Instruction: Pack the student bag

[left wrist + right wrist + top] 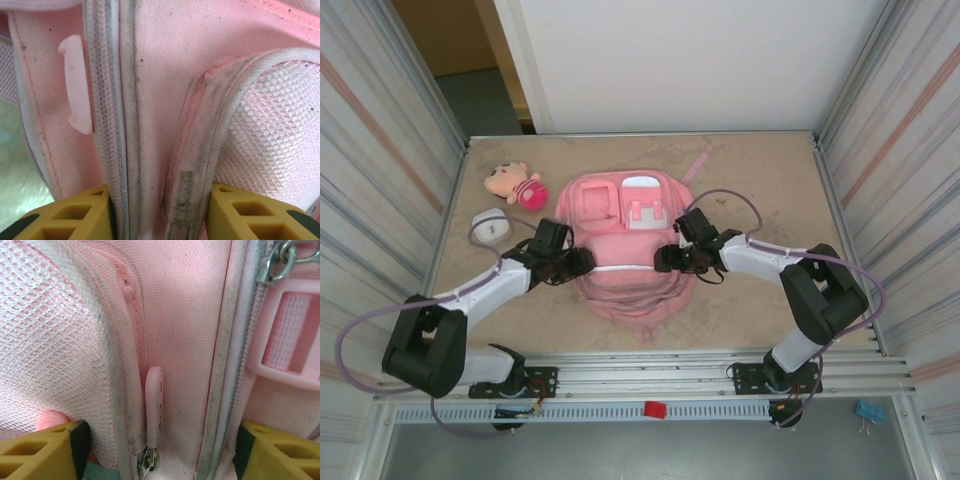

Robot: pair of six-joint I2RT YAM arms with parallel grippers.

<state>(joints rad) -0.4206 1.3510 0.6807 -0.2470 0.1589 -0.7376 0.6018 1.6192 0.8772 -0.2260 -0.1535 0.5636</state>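
Note:
The student bag point(620, 292), a big pink backpack with grey-white trim, lies flat in the middle of the table. My left gripper point(588, 262) is at its left side and my right gripper point(665, 260) at its right side. In the left wrist view the yellow fingers point(80, 215) press from both sides on a bunched fold of zip band and mesh pocket edge, so the left gripper point(157, 192) is shut on the student bag point(160, 75). The right gripper point(160, 427) is part shut on a bunched fold of side fabric of the bag point(190, 315), with a pink zip pull point(154, 400) between its fingers.
A small plush doll point(517, 185) lies at the back left, with a white round object point(492, 225) in front of it. A pink strap point(698, 165) trails behind the bag. Metal walls close in both sides. A pink buckle point(292, 340) sits beside my right fingers.

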